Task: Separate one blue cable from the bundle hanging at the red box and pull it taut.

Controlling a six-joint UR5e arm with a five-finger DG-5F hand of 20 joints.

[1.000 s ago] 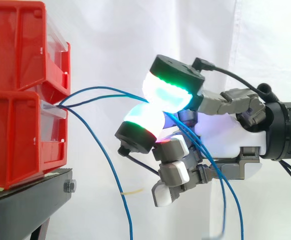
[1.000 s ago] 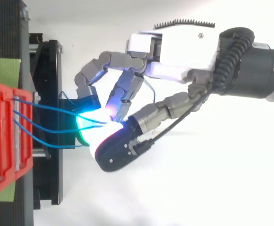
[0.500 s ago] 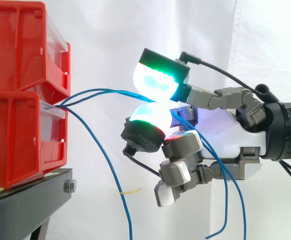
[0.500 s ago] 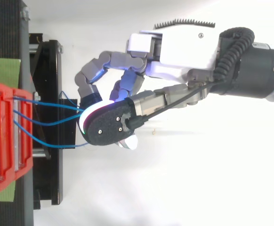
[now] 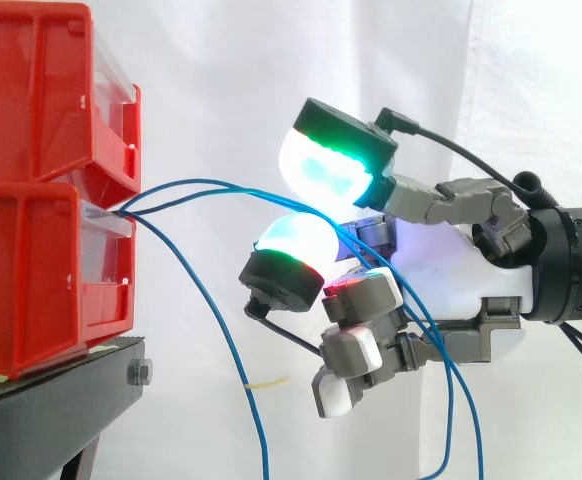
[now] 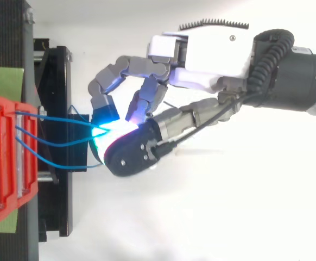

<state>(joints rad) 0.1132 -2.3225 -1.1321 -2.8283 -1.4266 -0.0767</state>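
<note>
The hand [image 5: 441,262] has a glossy white palm shell, grey blocky fingers, and thick black-backed pads [image 5: 323,165] glowing cyan-white with green rims, all on a black cylindrical wrist [image 5: 573,262].

I read both views as bright and evenly lit. In the side view the white curtain [image 5: 221,90] is close to washed out, with soft grey fold shading at right. In the top view the ground under the hand [image 6: 212,51] is plain white glare, with only faint shadows. The pads [image 5: 323,168] glow cyan-green and bloom around the pinched blue cable [image 5: 201,183]. The black stand [image 6: 54,81] reads dark.
</note>
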